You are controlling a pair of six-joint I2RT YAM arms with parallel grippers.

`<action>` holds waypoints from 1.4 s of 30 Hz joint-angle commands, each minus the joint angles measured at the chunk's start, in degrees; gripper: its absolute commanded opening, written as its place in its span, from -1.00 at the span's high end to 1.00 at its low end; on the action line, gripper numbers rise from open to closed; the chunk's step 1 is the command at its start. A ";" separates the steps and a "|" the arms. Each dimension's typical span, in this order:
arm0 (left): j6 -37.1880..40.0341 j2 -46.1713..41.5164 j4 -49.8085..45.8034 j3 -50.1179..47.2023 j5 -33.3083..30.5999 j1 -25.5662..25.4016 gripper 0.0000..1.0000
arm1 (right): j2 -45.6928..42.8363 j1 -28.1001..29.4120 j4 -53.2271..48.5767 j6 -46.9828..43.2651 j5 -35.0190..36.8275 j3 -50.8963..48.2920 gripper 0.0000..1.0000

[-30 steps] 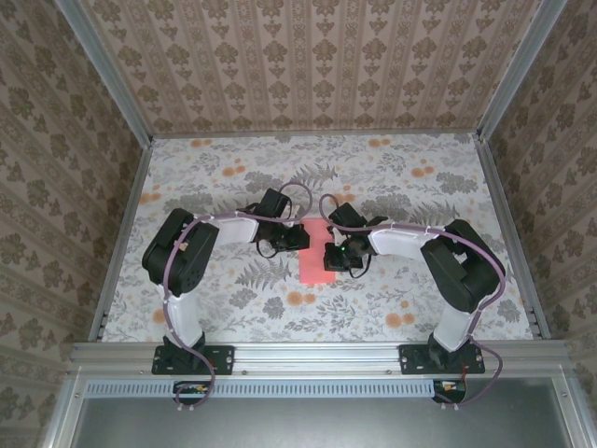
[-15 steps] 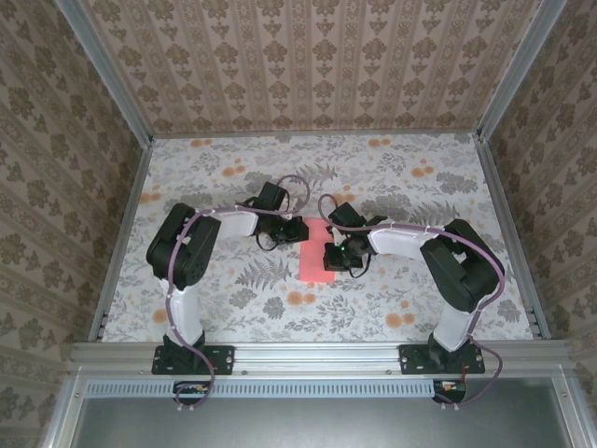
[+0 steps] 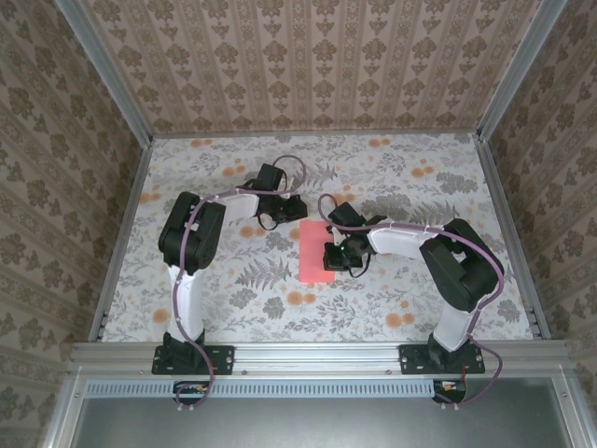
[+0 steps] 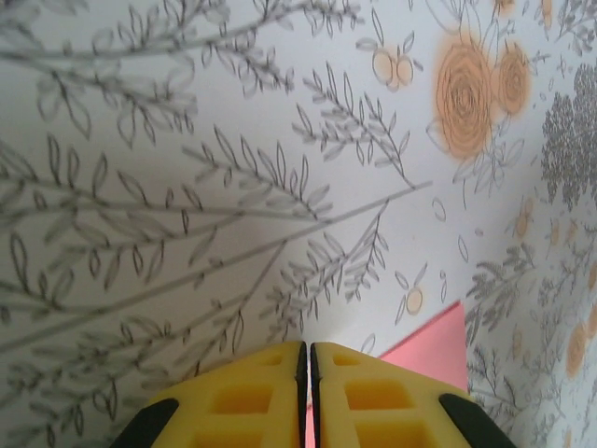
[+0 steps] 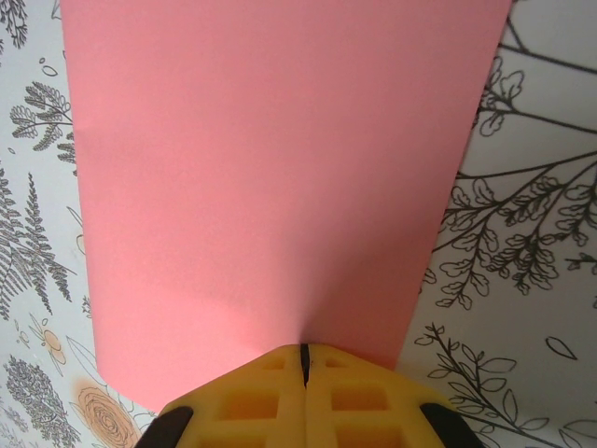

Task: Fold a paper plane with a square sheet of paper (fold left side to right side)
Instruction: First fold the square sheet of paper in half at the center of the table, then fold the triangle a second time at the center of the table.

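The right claw is sitting closed, the left slightly open, with nothing clamped: the right claw is bearing tip-down on the sheet, which is lying as a narrow folded strip at the centre of the top frame on the desk, while the left claw is hovering beside its corner, lower right in the left wrist frame. For a sharp crease, I judge the left claw should be sweeping along the fold under steady pressure, the right pinning the sheet.

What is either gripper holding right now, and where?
Cannot be told: the right gripper is shut at the pink paper's edge, pinching or pressing. The left gripper, slightly open by its corner, appears empty.
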 commanded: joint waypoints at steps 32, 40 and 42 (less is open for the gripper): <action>-1.91 -23.74 -0.45 -19.78 -1.61 -2.67 0.55 | -21.91 -6.77 15.81 4.61 6.51 -13.44 -0.37; -1.94 -14.87 0.18 -14.87 -1.58 -5.10 0.57 | -23.05 -11.25 14.89 6.19 -3.20 -15.78 -0.48; -1.80 -13.88 0.03 -14.56 -2.19 -5.29 0.57 | -21.47 -11.46 13.86 5.69 -5.34 -15.22 -0.44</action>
